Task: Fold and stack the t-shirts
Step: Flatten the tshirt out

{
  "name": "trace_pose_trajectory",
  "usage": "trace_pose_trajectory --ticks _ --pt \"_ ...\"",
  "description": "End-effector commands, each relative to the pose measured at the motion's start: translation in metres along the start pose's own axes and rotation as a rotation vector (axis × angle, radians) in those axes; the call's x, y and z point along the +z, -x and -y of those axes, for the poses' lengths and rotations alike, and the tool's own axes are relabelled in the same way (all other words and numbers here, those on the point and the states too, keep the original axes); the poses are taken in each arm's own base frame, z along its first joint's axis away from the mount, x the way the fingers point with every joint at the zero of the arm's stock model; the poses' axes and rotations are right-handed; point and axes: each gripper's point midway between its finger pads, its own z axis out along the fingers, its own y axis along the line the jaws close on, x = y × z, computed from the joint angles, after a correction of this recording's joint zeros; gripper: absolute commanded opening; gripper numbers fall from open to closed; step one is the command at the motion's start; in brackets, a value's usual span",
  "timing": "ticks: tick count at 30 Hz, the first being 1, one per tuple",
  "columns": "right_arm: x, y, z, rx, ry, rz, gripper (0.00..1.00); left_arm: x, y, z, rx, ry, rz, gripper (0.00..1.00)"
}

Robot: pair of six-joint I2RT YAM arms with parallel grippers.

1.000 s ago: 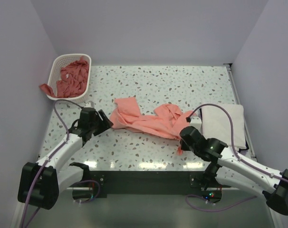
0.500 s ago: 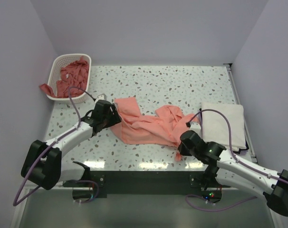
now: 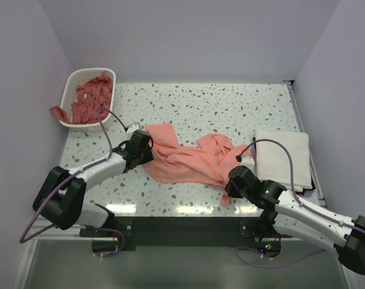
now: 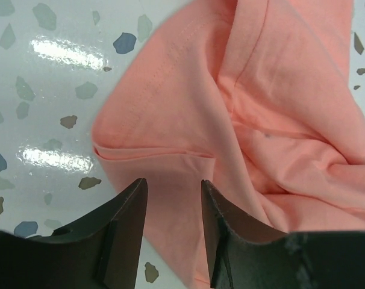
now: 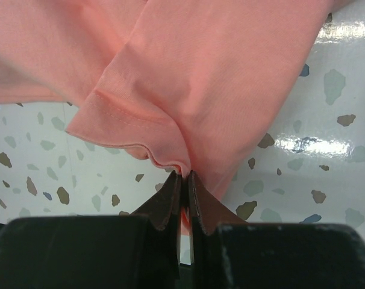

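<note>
The speckled table (image 3: 230,108) lies bare across its far half and along the near edge between the 2 arms; walls close it in on the left, far and right sides. 1 pink t-shirt (image 3: 182,159) sprawls crumpled across the near middle, running from left of centre towards the right. A white t-shirt (image 3: 283,158) lies folded flat at the right edge, just beside the pink one's right end. A white basket (image 3: 92,71) sits in the far left corner holding a heap of pink t-shirts (image 3: 89,99), with 1 piece hanging over its near left rim.

The left gripper (image 4: 172,189) is at the pink t-shirt's left end; its 2 fingers (image 4: 125,226) are spread apart with a clear gap, and the stitched hem of a fold lies just beyond the tips; cloth runs under the gap, with bare table to the left of it. The right gripper (image 5: 184,177) is at the t-shirt's near right corner; its fingers (image 5: 167,201) are pressed together, pinching the cloth just beside a curled hem; bare table shows on both sides of the pinch.
</note>
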Motion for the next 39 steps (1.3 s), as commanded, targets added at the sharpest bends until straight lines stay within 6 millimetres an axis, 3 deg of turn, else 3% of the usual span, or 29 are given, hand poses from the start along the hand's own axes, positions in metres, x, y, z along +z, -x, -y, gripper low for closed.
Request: trace_pose_trajectory --ticks 1,12,28,32,39 --pt "0.002 0.001 -0.002 0.024 0.009 0.013 0.01 0.004 0.018 0.004 0.028 0.043 0.069 0.45" --pt "0.002 0.002 0.001 0.025 0.002 0.021 0.02 0.008 0.016 0.022 0.091 0.041 0.079 0.44" --pt "0.0 0.002 0.001 0.032 0.009 0.027 0.02 0.021 0.001 0.017 0.143 0.118 0.048 0.39" --pt "0.0 0.001 0.001 0.031 0.009 0.026 0.02 0.018 0.003 0.015 0.134 0.125 0.053 0.31" --pt "-0.002 0.003 0.001 0.035 0.011 0.027 0.02 0.003 0.008 0.009 0.103 0.134 0.073 0.05"
